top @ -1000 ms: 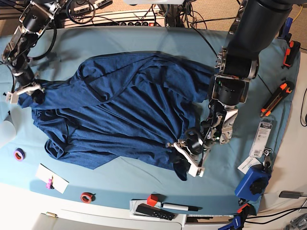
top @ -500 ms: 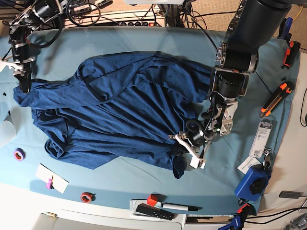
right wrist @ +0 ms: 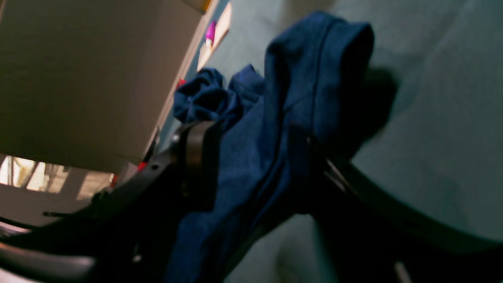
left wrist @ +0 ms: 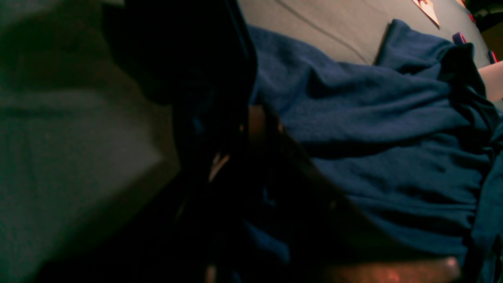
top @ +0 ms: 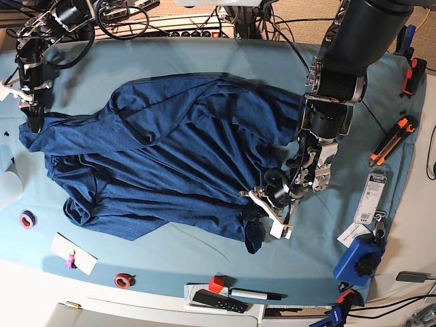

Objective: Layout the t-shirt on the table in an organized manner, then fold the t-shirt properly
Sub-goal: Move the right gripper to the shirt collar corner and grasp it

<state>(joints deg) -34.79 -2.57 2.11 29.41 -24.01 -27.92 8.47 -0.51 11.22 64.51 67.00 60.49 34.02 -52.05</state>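
Observation:
The dark navy t-shirt lies rumpled across the teal-draped table. On the base view's right, my left gripper is shut on the shirt's hem, and a fold of hem droops below it. The left wrist view is dark and shows shirt cloth and table beside the fingers. At the far left, my right gripper points down at the shirt's left sleeve corner. In the right wrist view its fingers stand wide apart, open, with loose shirt cloth running between them.
Along the front edge lie a purple tape roll, a white card, a red tape roll, a red cube and a black remote. Orange cutters, a packet and a blue clamp sit right.
My right gripper let go of the left sleeve, opened and rose toward the far left; the sleeve corner dropped and spread out. My left gripper drew the hem slightly away from the front edge.

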